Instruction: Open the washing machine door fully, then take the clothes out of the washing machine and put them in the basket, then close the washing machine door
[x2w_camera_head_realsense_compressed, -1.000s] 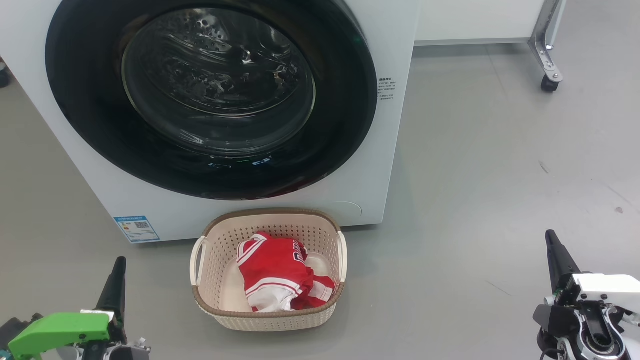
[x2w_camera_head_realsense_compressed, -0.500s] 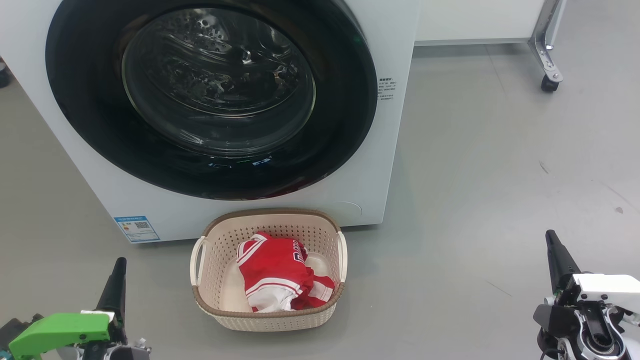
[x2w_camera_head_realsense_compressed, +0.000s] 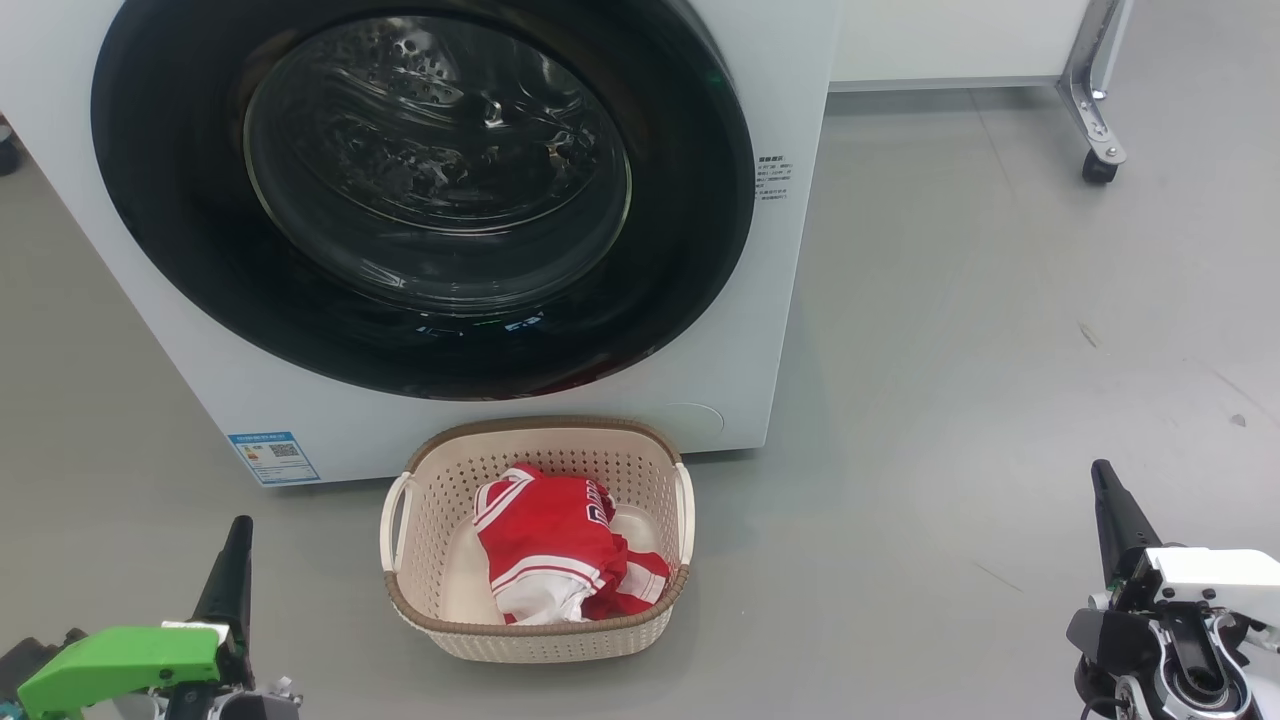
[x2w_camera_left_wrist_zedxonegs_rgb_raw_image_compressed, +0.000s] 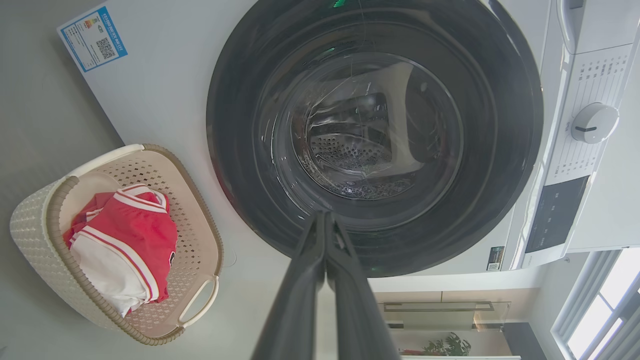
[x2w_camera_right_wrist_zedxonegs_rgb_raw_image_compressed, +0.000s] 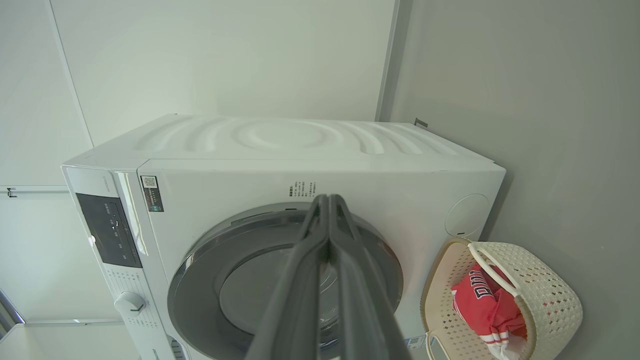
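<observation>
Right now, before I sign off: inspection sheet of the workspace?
surface: grey floor, faint marks.
job's things: door shut on washer; clothes in basket, which sits on the floor in front of the washer.
clutter: nothing seen.
grippers: left gripper and right gripper shut, empty, either side of the basket and apart from it.
cables: nothing seen.
surroundings: castor frame beyond the washer, on the right; white wall behind.

The grey floor (x2w_camera_head_realsense_compressed: 950, 350) is occupied by the white washing machine (x2w_camera_head_realsense_compressed: 330, 420). The basket (x2w_camera_head_realsense_compressed: 540, 640) is set on it just in front, and a wheeled metal leg (x2w_camera_head_realsense_compressed: 1092, 105) is seen well to the right.
</observation>
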